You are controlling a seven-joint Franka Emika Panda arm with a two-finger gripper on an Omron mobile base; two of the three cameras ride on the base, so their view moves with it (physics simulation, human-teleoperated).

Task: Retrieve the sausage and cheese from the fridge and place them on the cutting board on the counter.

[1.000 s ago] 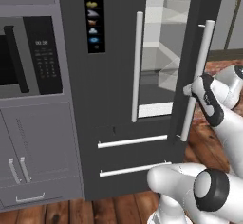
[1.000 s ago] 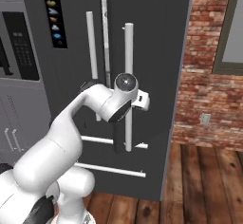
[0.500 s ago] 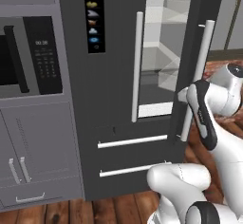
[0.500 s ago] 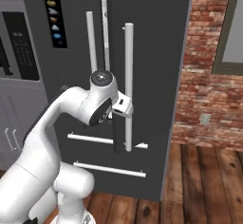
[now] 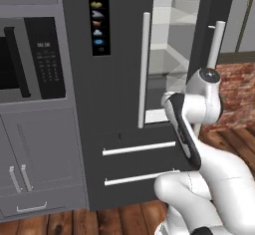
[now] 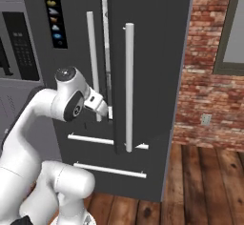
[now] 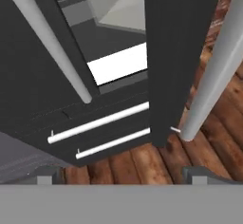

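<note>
The fridge [image 5: 124, 79] is standing as a tall dark-grey French-door unit, and its right-hand door [image 6: 152, 76] is hanging partly open, showing pale shelves [image 5: 172, 55] inside. Long silver bar handles are running down both doors: the left door's handle [image 5: 144, 69] beside the opening, the open door's handle [image 6: 128, 86] on its outer face. A black icon panel [image 5: 98, 17] is sitting on the left door, and two drawers with horizontal silver bars [image 5: 139, 148] are lying below the doors.

The gripper [image 6: 102, 106] is hovering just beside the inner edge of the open door, low against the fridge, above the drawers. In the hand view its two finger tips [image 7: 45, 176] are standing wide apart with nothing between them, so the jaws are released and empty.

Neither the sausage nor the cheese can be made out on the shelves from here; the interior is showing only pale surfaces.

As a judgement: the door is likely heavy and stiff, swinging on its hinge, so pushing on its edge or hooking the rigid bar handle should widen the gap. The sausage and cheese will probably be light, small and slightly soft, best pinched gently across their short width.
</note>
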